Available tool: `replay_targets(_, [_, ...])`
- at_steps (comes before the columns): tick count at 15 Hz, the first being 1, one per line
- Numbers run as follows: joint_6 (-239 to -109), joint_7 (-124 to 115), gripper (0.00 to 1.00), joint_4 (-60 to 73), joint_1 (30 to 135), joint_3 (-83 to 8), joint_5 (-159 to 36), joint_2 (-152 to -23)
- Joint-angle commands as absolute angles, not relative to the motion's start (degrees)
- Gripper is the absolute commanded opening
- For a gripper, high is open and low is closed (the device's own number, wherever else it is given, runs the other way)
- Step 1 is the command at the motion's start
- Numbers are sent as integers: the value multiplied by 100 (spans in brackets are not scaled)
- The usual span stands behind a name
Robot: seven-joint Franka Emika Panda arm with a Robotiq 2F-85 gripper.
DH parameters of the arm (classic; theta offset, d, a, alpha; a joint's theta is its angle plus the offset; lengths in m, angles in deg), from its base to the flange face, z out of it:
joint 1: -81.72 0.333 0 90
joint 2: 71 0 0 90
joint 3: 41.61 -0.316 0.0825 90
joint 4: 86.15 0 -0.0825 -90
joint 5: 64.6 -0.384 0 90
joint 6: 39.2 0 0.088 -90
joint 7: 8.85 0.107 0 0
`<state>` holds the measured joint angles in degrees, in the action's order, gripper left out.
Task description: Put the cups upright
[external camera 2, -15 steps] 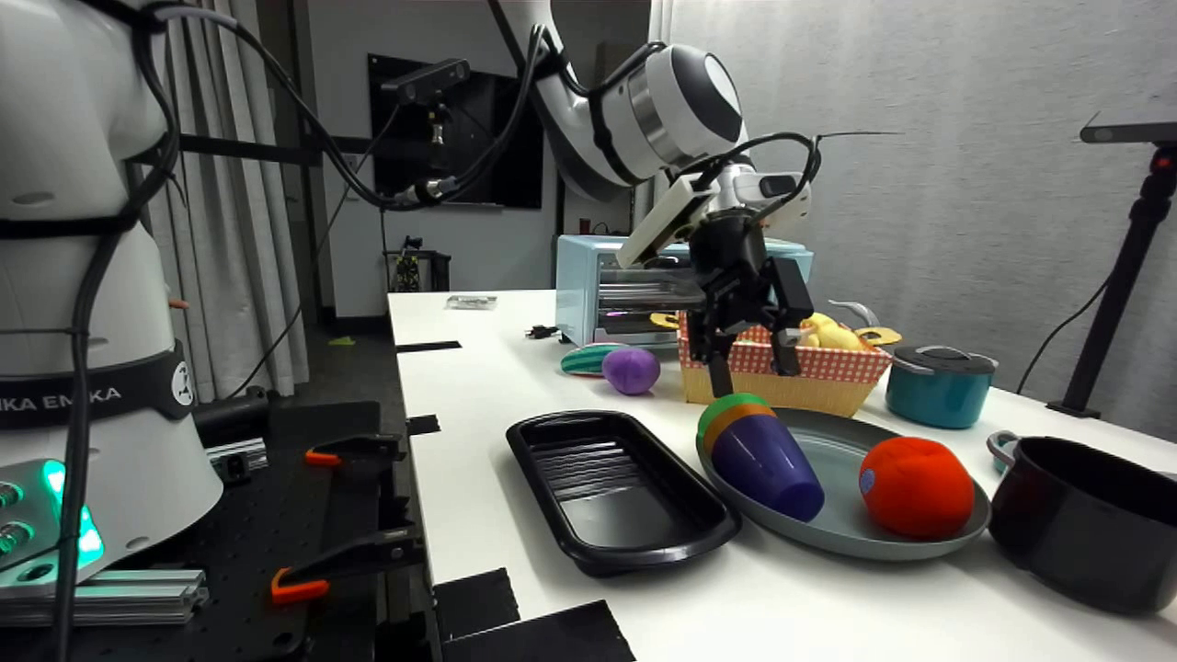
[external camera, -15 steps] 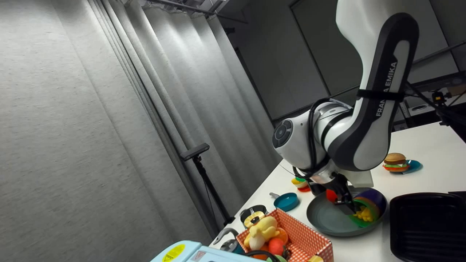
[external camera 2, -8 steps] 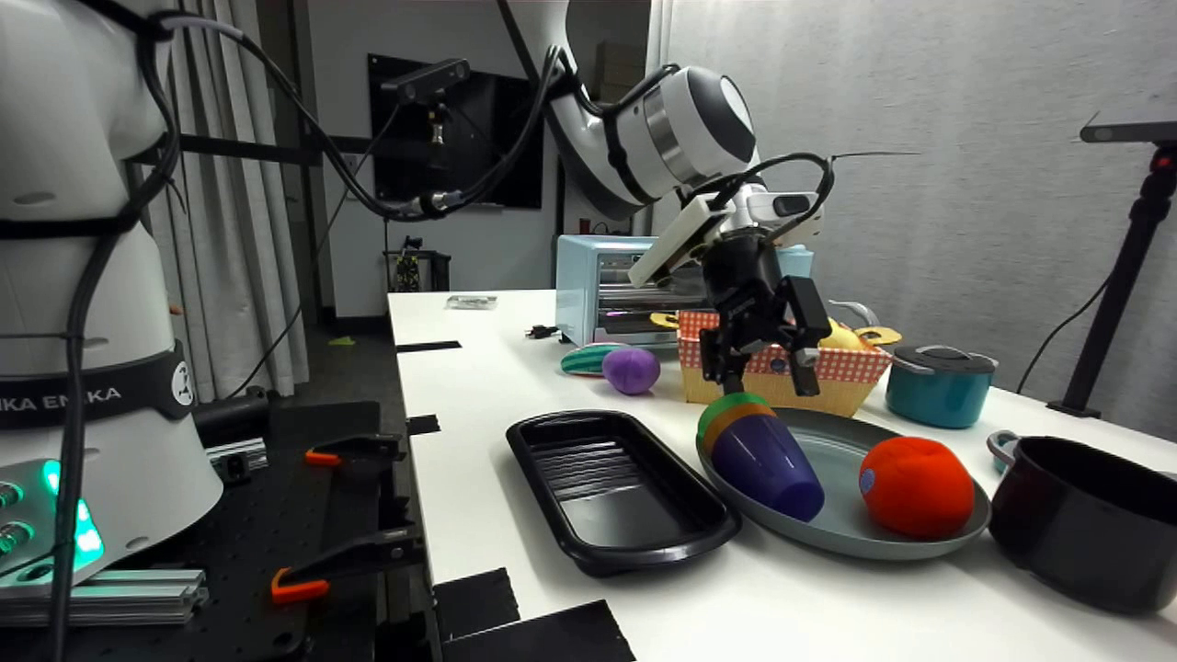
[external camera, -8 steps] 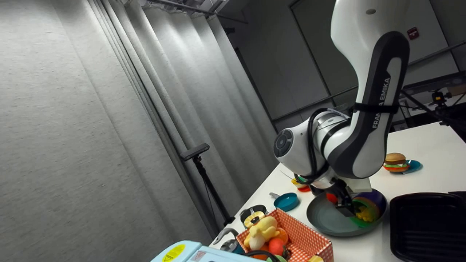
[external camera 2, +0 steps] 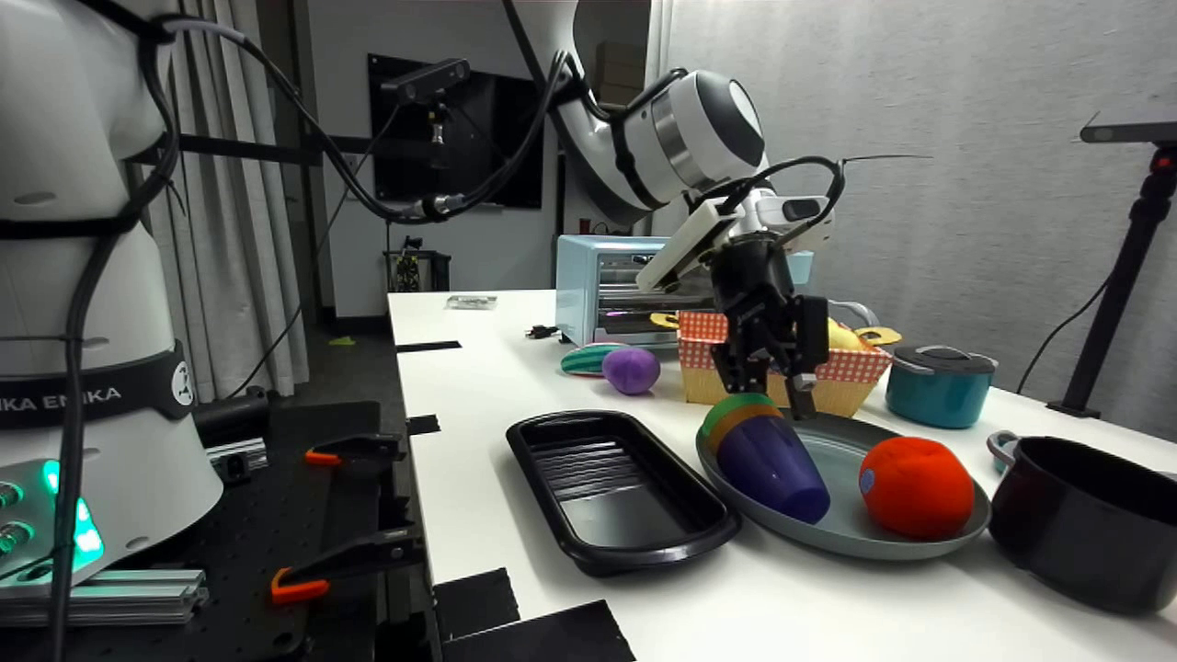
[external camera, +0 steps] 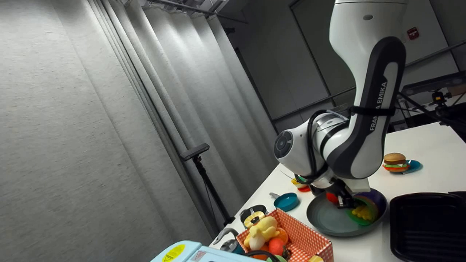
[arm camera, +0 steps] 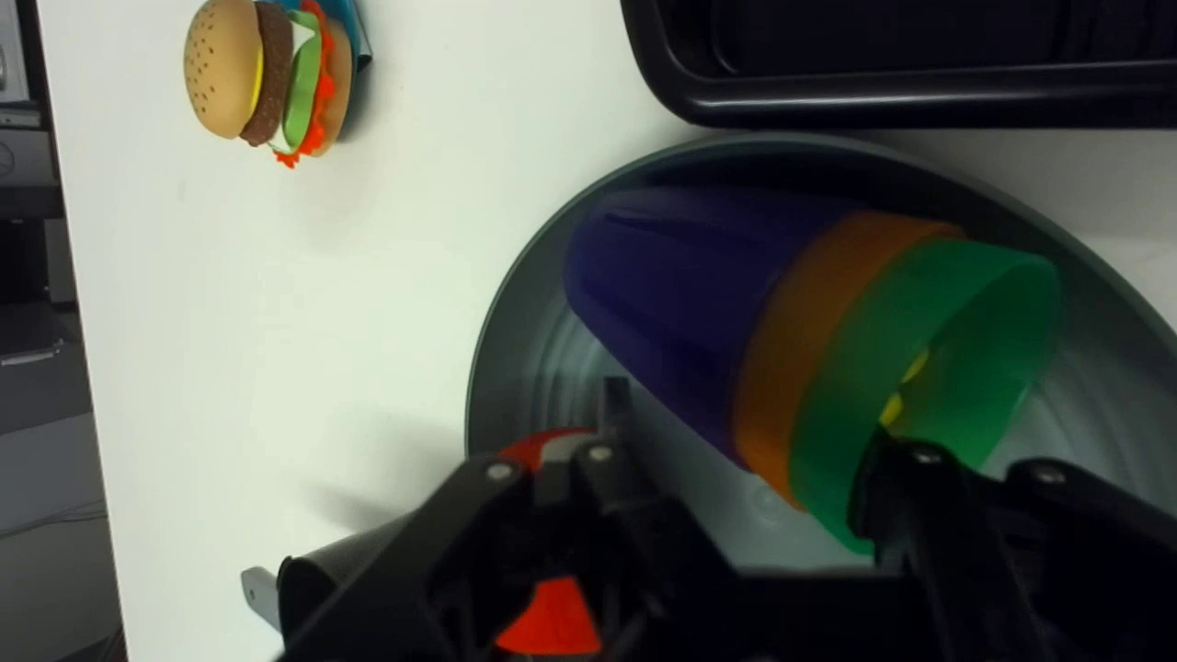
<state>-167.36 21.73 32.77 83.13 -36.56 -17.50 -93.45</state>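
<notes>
– What's new?
– Over the last second the hand (arm camera: 747, 421) has come lower and across, right up to the cups (external camera 2: 768, 460). They sit slightly nearer the red ball (external camera 2: 915, 487) than half a second ago, so I'd guess it has nudged them.
– Has it got hold of one?
– It doesn't look like it. It's wide: in the wrist view one side reaches the mouth of the green cup (arm camera: 965, 359), and the other stands outside, beside the purple cup (arm camera: 680, 285). Whether it touches the rim, I can't tell.
– And how are the cups lying?
– Nested, green inside the orange cup (arm camera: 809, 340) inside purple, on their side in the grey plate (external camera: 327, 218). Not upright yet.
– So what does the move mean?
– The reach is probably almost done. Next it should pinch the wall, then tip the whole stack mouth-up.
– What might spoil it?
– Round sides could roll before the pinch is firm. And the yellow lump (external camera: 362, 211) inside might get in the way.
</notes>
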Motion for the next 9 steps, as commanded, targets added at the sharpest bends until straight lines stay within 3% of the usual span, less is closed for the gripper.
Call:
replay_targets(1, [-16735, 2399, 23, 3167, 8456, -3534, -1528, -9414])
replay_targets(4, [-16710, 2413, 2, 3133, 8472, -3520, -1496, -9372])
replay_targets(9, [-16677, 2492, 4, 3068, 8465, -3521, -1516, -9253])
